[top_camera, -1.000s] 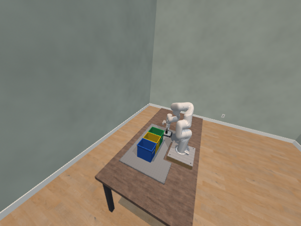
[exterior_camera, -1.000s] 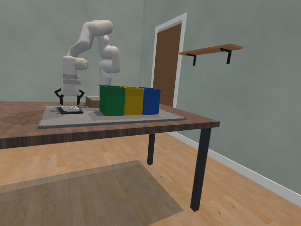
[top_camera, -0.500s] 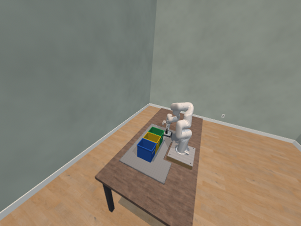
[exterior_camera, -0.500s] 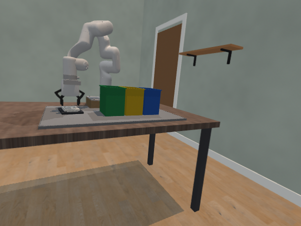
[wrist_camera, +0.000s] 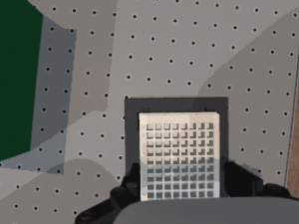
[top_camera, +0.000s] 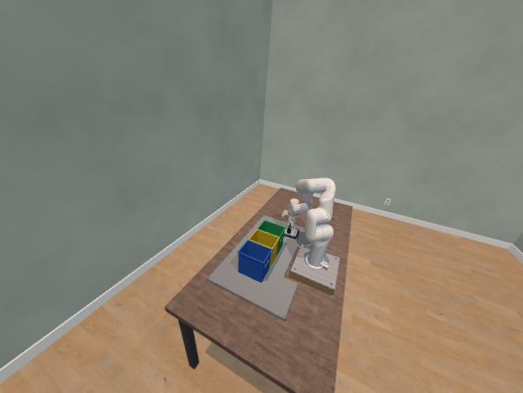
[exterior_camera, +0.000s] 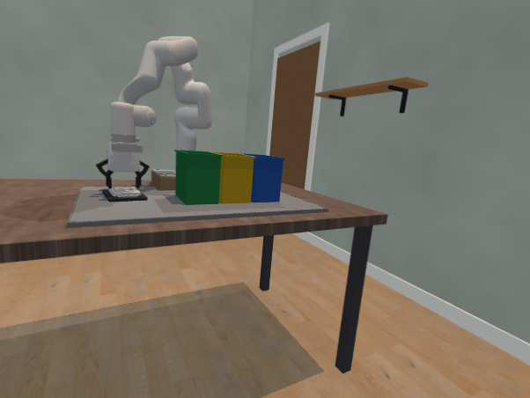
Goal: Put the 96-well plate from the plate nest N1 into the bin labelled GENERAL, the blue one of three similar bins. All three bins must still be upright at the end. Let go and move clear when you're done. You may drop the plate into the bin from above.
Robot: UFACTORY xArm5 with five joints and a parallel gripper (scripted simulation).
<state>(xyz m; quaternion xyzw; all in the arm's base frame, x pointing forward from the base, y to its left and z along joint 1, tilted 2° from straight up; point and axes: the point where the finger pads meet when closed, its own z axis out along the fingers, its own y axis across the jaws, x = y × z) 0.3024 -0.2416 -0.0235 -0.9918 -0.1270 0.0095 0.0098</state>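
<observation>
The white 96-well plate point(wrist_camera: 179, 155) point(exterior_camera: 124, 191) point(top_camera: 292, 233) lies in the black plate nest point(wrist_camera: 175, 105) point(exterior_camera: 125, 197) on the grey perforated mat point(wrist_camera: 164, 49) point(exterior_camera: 198, 210) point(top_camera: 261, 291). My gripper point(exterior_camera: 122, 182) point(wrist_camera: 181, 176) is open and hangs just above the plate, one finger on each side of it, not touching it. The blue bin point(top_camera: 254, 258) point(exterior_camera: 267, 178) stands upright at the far end of the bin row from the nest, beside the yellow bin point(top_camera: 264, 240) point(exterior_camera: 237, 178).
The green bin point(top_camera: 272, 229) point(exterior_camera: 198, 177) point(wrist_camera: 17, 84) stands nearest the nest. All three bins are upright in a tight row. The arm's base sits on a wooden block point(top_camera: 313, 278) point(exterior_camera: 164, 179) on the brown table point(top_camera: 261, 343) point(exterior_camera: 88, 239).
</observation>
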